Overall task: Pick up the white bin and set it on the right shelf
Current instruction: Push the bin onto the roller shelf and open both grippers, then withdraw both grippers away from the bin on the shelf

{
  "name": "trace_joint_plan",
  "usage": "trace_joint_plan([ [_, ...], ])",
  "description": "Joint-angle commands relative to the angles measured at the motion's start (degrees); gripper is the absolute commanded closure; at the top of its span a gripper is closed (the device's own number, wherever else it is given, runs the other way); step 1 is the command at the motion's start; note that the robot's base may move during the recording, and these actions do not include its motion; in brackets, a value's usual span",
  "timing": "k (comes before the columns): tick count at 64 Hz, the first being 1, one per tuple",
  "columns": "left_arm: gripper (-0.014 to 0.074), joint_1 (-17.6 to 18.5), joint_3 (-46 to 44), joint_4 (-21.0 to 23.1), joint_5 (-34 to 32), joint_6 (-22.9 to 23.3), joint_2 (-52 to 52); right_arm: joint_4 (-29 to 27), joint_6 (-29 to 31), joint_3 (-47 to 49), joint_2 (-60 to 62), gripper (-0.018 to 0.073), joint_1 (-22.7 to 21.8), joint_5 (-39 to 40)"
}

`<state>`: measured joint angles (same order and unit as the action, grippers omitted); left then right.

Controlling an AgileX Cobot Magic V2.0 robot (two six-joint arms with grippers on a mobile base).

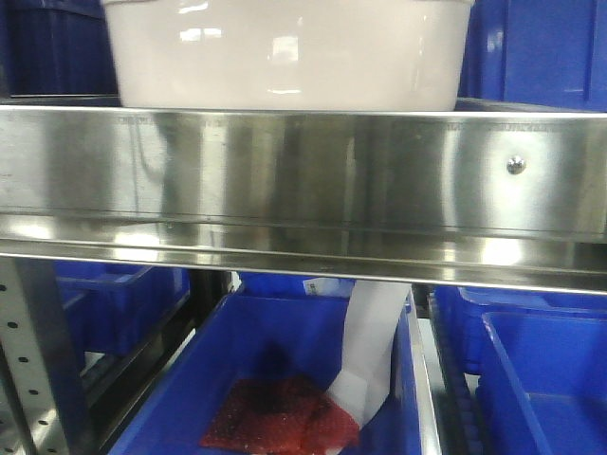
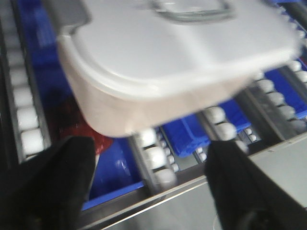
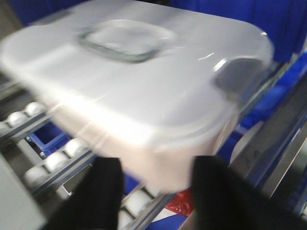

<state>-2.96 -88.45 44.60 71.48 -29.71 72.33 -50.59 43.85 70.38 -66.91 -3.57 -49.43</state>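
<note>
The white bin sits on the steel shelf rollers. The left gripper and right gripper, jaws apart at 6 o'clock, seem clear of it, though blur hides contact.

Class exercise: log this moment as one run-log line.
white bin: on steel shelf | left gripper: open, apart | right gripper: open, at bin corner

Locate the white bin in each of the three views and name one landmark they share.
Front view: white bin top centre, on the steel shelf rail.
Left wrist: upper centre, lid up, over rollers.
Right wrist: centre, filling most of the frame.
Shared landmark: blue bins below.
</note>
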Motion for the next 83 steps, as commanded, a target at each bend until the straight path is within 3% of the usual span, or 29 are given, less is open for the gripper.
trace_joint_plan([
  [1, 0.0322, 1.25, -1.78, 2.92, 5.0, 0.86, -4.94, -0.65, -0.83, 1.75, 5.05, 0.0388, 0.05, -0.29],
  [5, 0.0404, 1.53, -1.78, 1.53, 4.89, 2.19, -6.91, 0.74, -1.67, 1.63, 7.58, 0.051, 0.05, -1.1],
  [10, 0.0539, 1.53, -1.67, -1.47, 5.09, 3.92, -8.67, 3.82, -5.44, 1.57, 10.35, 0.0489, 0.05, -1.36],
  [18, 0.073, 1.53, -1.67, -6.88, 5.09, 7.28, -10.65, 13.43, -13.95, 0.72, 14.64, 0.0489, 0.05, -0.77],
  [28, 0.0717, 1.53, -1.67, -13.73, 5.09, 15.47, -12.32, 25.1, -22.38, -7.46, 21.97, 0.0489, 0.05, 2.84],
  [37, 0.0717, 1.53, -0.27, -19.82, 4.06, 16.88, -14.95, 29.76, -26.34, -17.4, 30.3, 0.0489, 0.05, 7.4],
  [45, 0.0717, 1.53, 6.96, -23.97, 0.42, 17.62, -18.95, 32.85, -28.12, -24.42, 37.44, 0.0489, 0.05, 10.41],
  [57, 0.0717, 1.53, 24.68, -23.72, -9.37, 16.01, -28.6, 34.71, -28.18, -31.73, 46.43, 0.0489, 0.05, 14.26],
  [64, 0.0717, 3.88, 34.56, -23.44, -16.31, 14.41, -36.63, 33.86, -28.25, -35.21, 51.71, 0.0489, 0.05, 16.11],
  [71, 0.0717, 6.29, 42.13, -23.17, -23.02, 11.95, -45.94, 33.44, -28.25, -37.35, 54.66, 0.0489, 0.05, 16.08],
  [83, 0.0723, 6.54, 51.03, -23.09, -31.41, 10.84, -60.59, 33.44, -28.25, -37.86, 55.15, 0.0489, 0.05, 16.19],
])
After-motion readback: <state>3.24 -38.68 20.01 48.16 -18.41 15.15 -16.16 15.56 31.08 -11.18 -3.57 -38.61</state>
